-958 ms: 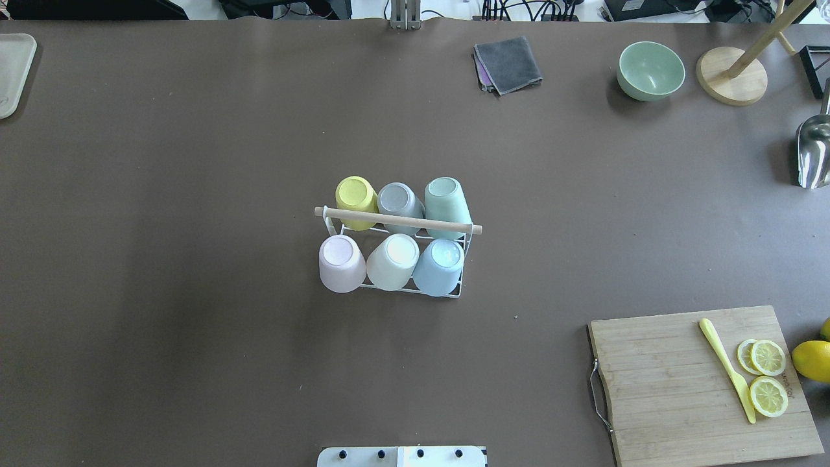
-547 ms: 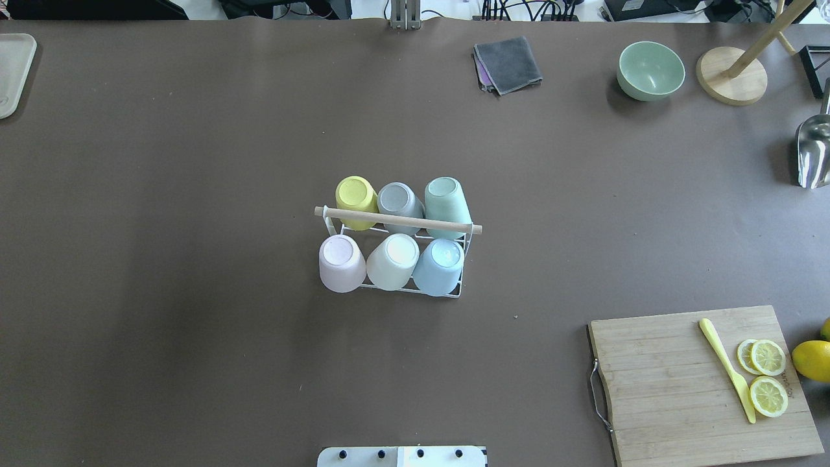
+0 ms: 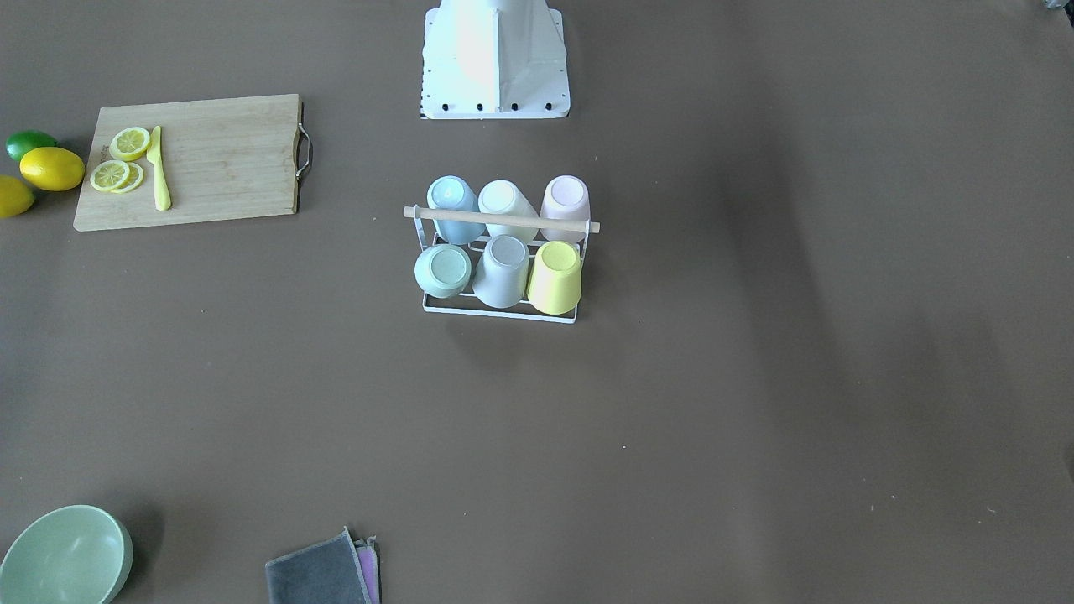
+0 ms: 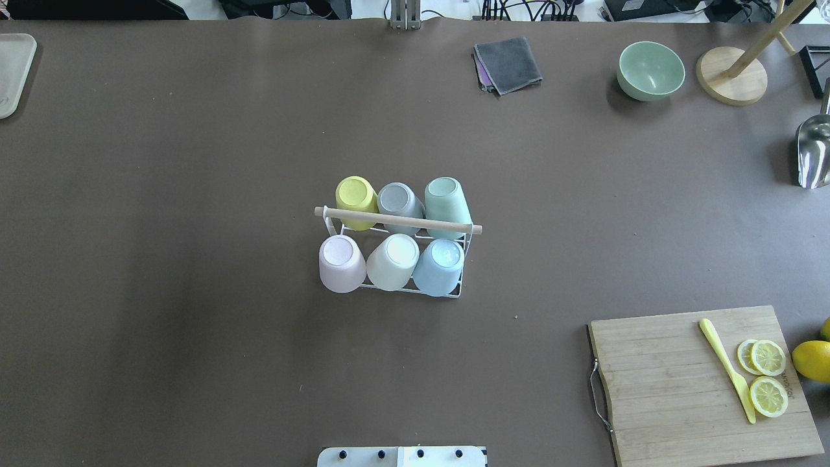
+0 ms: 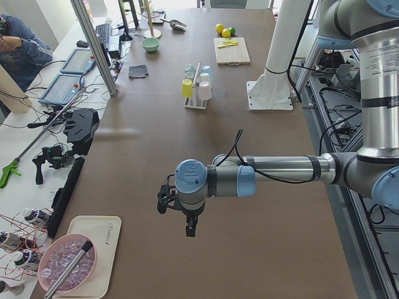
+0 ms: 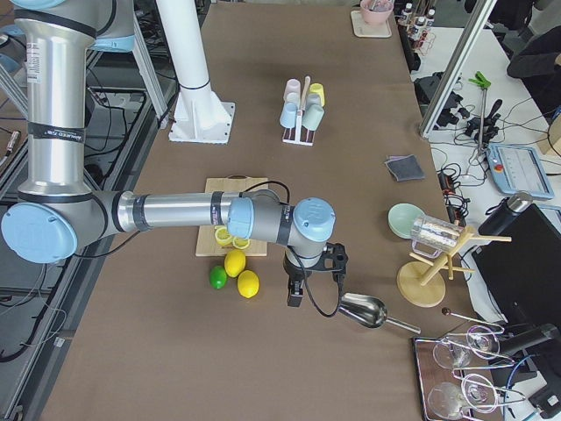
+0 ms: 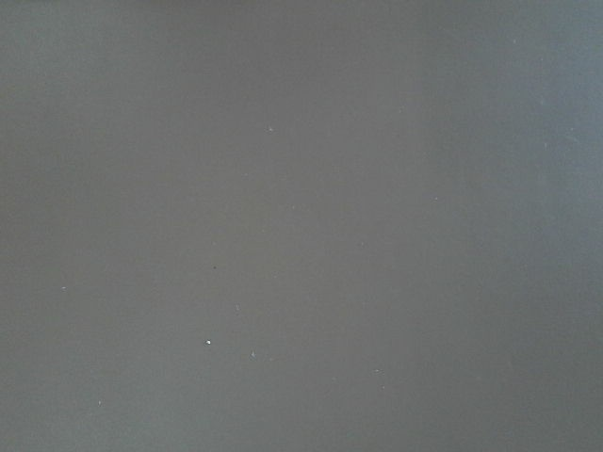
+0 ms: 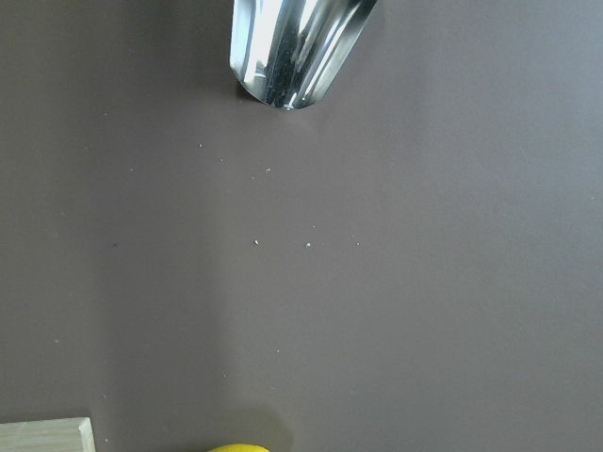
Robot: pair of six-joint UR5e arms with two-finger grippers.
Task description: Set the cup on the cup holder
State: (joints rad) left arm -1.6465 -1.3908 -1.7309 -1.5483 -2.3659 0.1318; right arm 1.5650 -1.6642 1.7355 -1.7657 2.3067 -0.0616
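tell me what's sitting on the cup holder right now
Six upturned cups fill the cup holder: yellow cup, grey cup and green cup in one row, pink cup, white cup and blue cup in the other. Whatever is inside each cup is covered.

cutting board [image 4: 668, 383] | lemon slices [image 4: 768, 397] | green bowl [image 4: 650, 70] | grey cloth [image 4: 509, 63] | metal scoop [image 4: 814, 152]

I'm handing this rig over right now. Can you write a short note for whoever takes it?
Left gripper: over bare table, away from the cup holder; open or shut, cannot tell.
Right gripper: beside the metal scoop, state also unclear.
Neither carries a cup.
Holder: mid-table, six cups upside down on it, every place filled.
Done: all six are racked.
Left: nothing apparent.
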